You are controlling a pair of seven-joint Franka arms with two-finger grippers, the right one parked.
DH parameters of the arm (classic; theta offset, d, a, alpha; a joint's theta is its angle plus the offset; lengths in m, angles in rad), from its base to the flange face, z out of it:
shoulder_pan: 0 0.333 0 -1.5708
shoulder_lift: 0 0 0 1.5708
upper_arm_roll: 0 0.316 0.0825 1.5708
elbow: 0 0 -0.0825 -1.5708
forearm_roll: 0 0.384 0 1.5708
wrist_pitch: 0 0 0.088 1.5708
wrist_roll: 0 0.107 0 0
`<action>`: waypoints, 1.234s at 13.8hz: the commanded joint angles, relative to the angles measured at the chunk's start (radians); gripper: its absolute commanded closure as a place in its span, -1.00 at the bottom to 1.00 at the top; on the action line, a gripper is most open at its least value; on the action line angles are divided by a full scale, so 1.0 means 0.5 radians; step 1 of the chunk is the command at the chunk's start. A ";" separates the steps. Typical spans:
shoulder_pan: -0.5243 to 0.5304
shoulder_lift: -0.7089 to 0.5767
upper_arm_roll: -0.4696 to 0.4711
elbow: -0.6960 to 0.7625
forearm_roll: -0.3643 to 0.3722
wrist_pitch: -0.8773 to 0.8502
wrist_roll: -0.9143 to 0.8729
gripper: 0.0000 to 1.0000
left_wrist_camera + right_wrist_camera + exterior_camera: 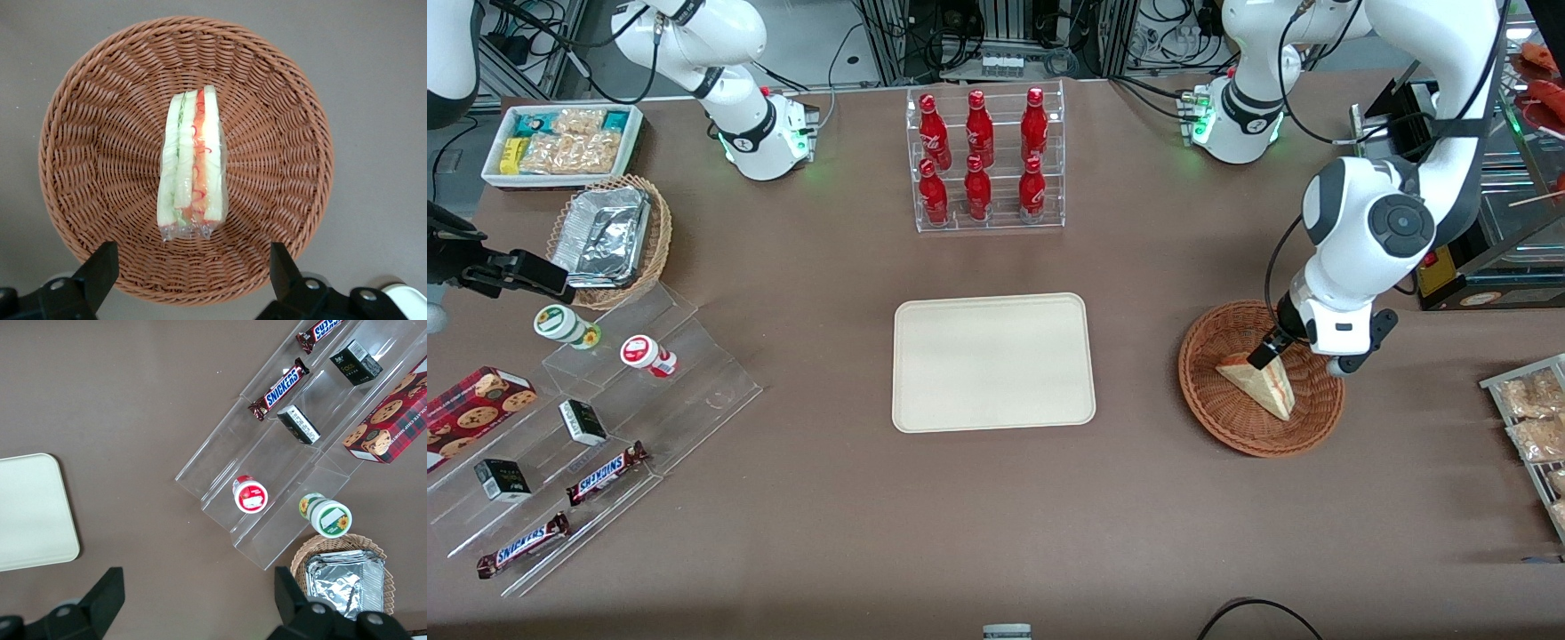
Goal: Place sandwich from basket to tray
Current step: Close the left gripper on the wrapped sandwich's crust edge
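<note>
My gripper (pixel 192 267) hangs open just above the basket (pixel 1232 425), fingers spread wide and touching nothing. The sandwich (pixel 192 163) lies in the basket's middle, directly under me. The tray (pixel 992 361) sits well apart on the counter (pixel 996 516).

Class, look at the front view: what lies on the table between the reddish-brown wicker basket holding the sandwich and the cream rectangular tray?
Only bare brown table separates the reddish-brown wicker basket from the cream tray, per the front view. The left gripper hangs open above the wrapped sandwich.
</note>
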 commanded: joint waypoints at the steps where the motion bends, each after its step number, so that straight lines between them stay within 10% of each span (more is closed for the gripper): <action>1: 0.007 0.068 0.004 -0.009 0.041 0.087 -0.037 -1.00; 14: 0.050 0.298 0.013 -0.015 0.117 0.339 -0.040 -0.98; 15: 0.050 0.307 0.013 -0.015 0.117 0.342 -0.040 -0.86; 17: 0.050 0.329 0.016 -0.003 0.117 0.342 -0.034 0.08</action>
